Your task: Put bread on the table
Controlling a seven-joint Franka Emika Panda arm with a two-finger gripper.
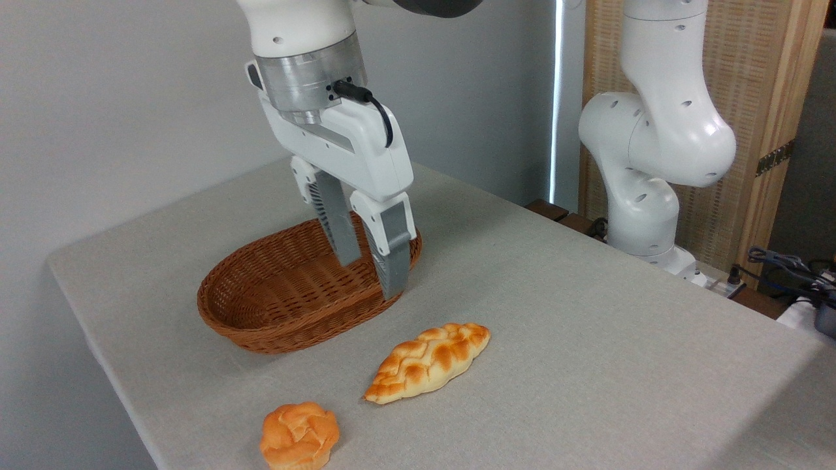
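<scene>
Glossy white shells all along the arm (653,130), rounded and bulbous at the joints, with small dark round holes dotted over the casings. Up at the wrist there's a band of bare brushed metal (310,75), and a black plug with a black cable (379,111) looping out of it. Below sits the boxy white hand of the gripper (369,277), and its two fingers (392,254) are long, grey and ribbed along the edges.

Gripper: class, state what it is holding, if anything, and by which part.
Nothing. The gripper is open and empty above the basket; the bread lies on the table.
</scene>
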